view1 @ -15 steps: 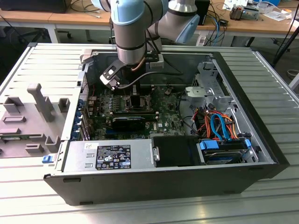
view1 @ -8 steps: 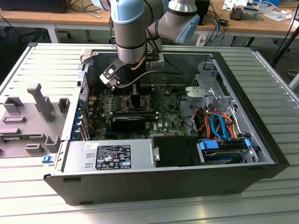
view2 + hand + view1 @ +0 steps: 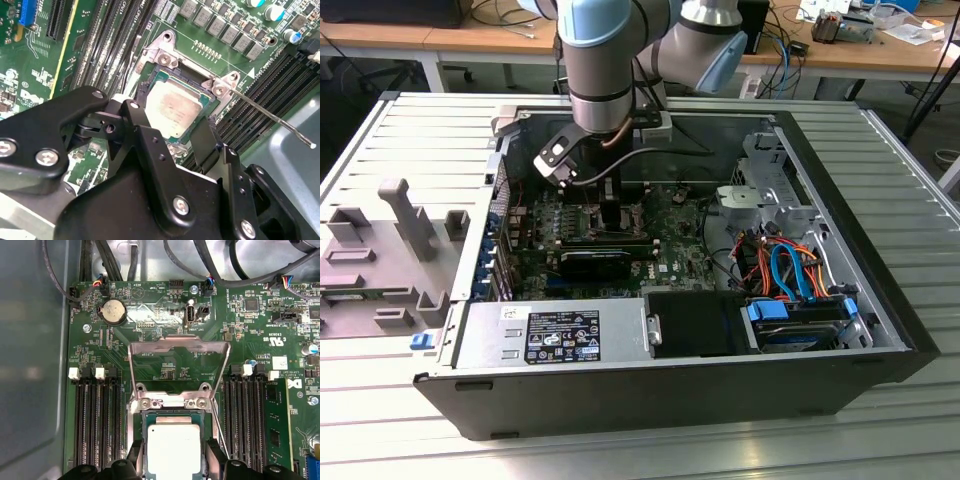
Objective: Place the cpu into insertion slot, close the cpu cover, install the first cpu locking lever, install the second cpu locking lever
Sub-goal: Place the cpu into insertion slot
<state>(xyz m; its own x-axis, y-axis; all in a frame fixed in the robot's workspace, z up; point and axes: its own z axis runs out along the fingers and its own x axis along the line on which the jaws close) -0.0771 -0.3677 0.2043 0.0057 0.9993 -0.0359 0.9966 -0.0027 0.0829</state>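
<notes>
The cpu [image 3: 174,445] lies flat in the insertion slot [image 3: 170,403], so placing looks done. The end effector [image 3: 175,462] hangs over it, fingers [image 3: 214,460] apart on either side; whether they touch its edges I cannot quite tell. The cpu cover [image 3: 177,346] stands raised; closing it calls for the fingers clear of the slot.

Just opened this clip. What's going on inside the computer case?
A robot arm reaches into an open computer case, with its pincer down at the insertion slot of the green motherboard. The cpu lies flat in that slot. The cpu cover is swung up and open, not yet closed over the chip. A thin locking lever sticks out unlatched beside the slot.
</notes>
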